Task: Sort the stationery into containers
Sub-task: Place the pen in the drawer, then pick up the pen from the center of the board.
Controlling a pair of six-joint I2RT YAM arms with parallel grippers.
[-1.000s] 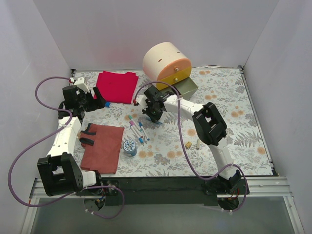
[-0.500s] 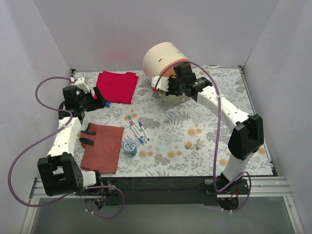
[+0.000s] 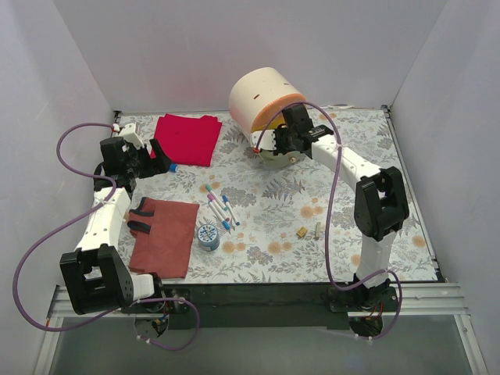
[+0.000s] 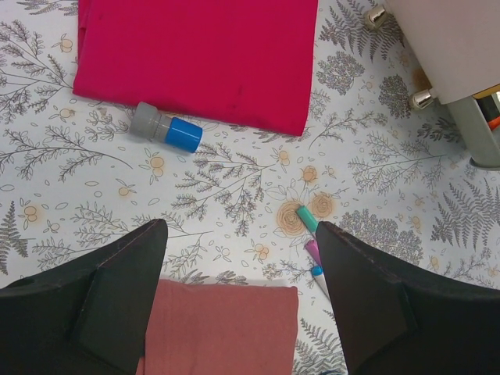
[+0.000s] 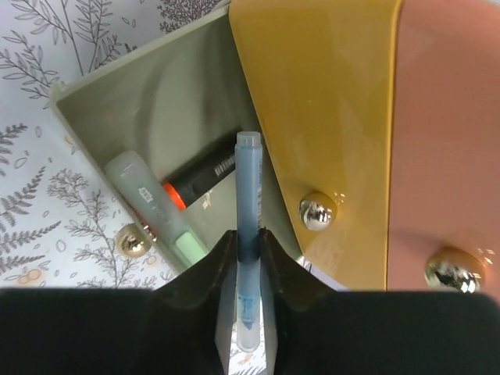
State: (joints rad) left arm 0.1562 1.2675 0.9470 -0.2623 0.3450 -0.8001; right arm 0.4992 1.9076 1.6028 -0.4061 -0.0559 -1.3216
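The stationery (image 3: 221,205) not yet put away lies mid-worktop, toward the near edge. There is a tape roll (image 3: 208,236) beside the rust-brown cloth (image 3: 164,238), two tan blocks (image 3: 301,232) further toward the right edge, and just beyond the roll a loose cluster of thin pens (image 3: 226,215). On the left side the left gripper (image 4: 241,234) hovers above the gap between the rust-brown cloth and the red cloth (image 3: 187,138), its jaws spread wide and holding nothing. That arm reaches up along the left edge with its elbow bent. A grey tube with a blue cap (image 4: 166,130) lies against the red cloth's near edge. At the far edge the right arm stretches from its base near the right corner, over a raised elbow, to the cream cabinet (image 3: 258,94). There the right gripper (image 5: 248,242) is pinched on a blue pen (image 5: 248,176) and points it down over the pulled-out olive drawer (image 5: 180,94). A black-and-orange highlighter (image 5: 199,173) and a pale green marker (image 5: 152,205) already lie in that drawer. The yellow drawer (image 5: 312,94) and orange drawer (image 5: 449,117) above it look shut. The step in hand seems to be dropping this pen into the olive drawer. The next move calls for the tip to sit inside the drawer wall and clear of the yellow front, then for the fingers to part.
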